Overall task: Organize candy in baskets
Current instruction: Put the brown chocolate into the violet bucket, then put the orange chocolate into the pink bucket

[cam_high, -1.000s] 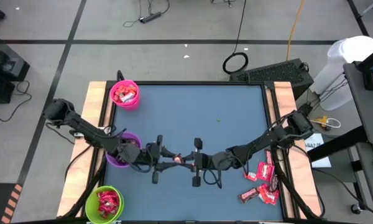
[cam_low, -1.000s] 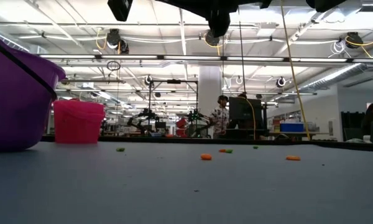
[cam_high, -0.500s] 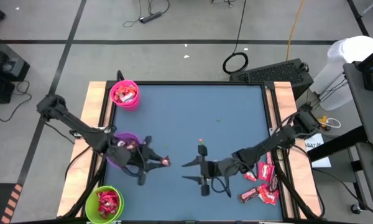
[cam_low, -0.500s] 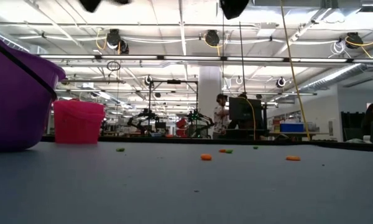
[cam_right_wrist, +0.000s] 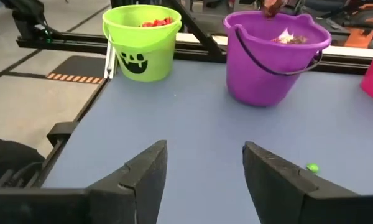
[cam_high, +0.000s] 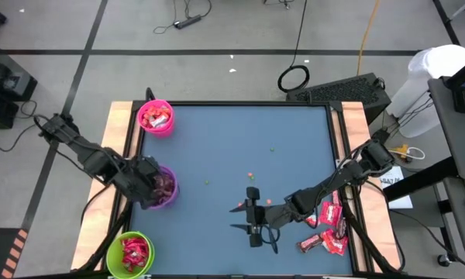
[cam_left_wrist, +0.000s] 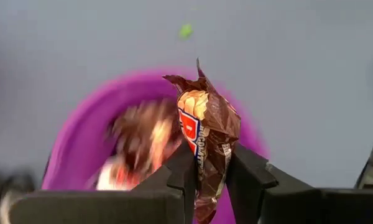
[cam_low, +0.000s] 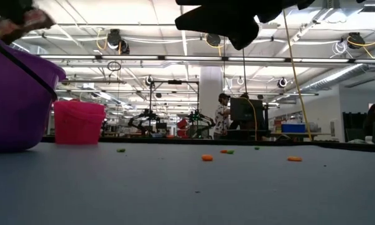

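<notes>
My left gripper (cam_high: 161,184) hangs over the purple basket (cam_high: 167,194), shut on a dark brown wrapped candy (cam_left_wrist: 206,134). The purple basket (cam_left_wrist: 81,143) lies right beyond the fingertips, with more candy inside. My right gripper (cam_high: 244,217) stands open and level above the table's middle, toward the near edge, with nothing between its fingers (cam_right_wrist: 205,174). The pink basket (cam_high: 156,117) and the lime green basket (cam_high: 129,253), both holding red candy, stand along the table's left edge. A pile of red candy (cam_high: 329,225) lies at the near right. My left gripper pinches the brown candy between its two fingers (cam_left_wrist: 181,177), by the wrapper's end (cam_left_wrist: 205,180) nearest the gripper. The fingers slant steeply down from above. The rest of the candy sticks out past the fingertips, lifted clear above the purple basket.
Tiny orange and green specks (cam_low: 207,157) lie scattered on the blue table top (cam_high: 240,147). In the right wrist view the green basket (cam_right_wrist: 140,40) and purple basket (cam_right_wrist: 273,56) stand ahead across open table. People and benches show in the room beyond.
My left gripper has carried the brown candy from the table's middle toward the left edge and slightly down, tipping from near level to pointing steeply down over the purple basket. My right gripper has drawn back from the meeting point toward the near right.
</notes>
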Available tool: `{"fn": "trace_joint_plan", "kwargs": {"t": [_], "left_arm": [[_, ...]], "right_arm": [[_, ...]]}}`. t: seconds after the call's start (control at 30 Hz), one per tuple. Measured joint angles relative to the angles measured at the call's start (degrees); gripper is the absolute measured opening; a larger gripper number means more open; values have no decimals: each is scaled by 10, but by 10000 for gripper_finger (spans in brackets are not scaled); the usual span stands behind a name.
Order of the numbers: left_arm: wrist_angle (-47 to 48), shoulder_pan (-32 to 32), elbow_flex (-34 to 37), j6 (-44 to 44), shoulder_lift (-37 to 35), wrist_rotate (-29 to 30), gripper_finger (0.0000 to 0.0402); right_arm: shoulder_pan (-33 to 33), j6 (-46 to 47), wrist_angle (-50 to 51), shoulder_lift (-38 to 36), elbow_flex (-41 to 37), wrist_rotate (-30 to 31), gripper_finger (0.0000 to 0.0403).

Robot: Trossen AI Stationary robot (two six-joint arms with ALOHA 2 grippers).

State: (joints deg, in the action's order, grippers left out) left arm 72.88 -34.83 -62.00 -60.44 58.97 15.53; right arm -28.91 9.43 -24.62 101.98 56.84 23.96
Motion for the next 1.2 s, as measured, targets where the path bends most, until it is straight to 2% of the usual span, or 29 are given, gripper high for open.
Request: {"fn": "trace_joint_plan", "kwargs": {"t": [0.13,0.47,0.67,0.83,0.9,1.0,1.13,1.2], "left_arm": [[77,-16,10,-69,5,-42,74],[32,-6,116,-67,6,-42,80],[31,23,119,-68,4,-63,142],[26,49,93,-20,5,-98,192],[24,49,70,-2,5,-80,200],[-20,43,47,35,3,-8,203],[-161,28,46,143,5,84,203],[-252,24,55,212,12,110,203]], "right_arm": [[0,-3,0,0,0,0,198],[0,-8,9,0,0,-1,198],[0,-7,7,0,0,-1,199],[8,-10,-9,-1,1,-1,199],[8,4,-3,-1,1,-1,199],[6,10,43,-18,1,-1,199],[3,62,156,-69,1,-2,199],[0,102,230,-100,1,-6,199]]}}
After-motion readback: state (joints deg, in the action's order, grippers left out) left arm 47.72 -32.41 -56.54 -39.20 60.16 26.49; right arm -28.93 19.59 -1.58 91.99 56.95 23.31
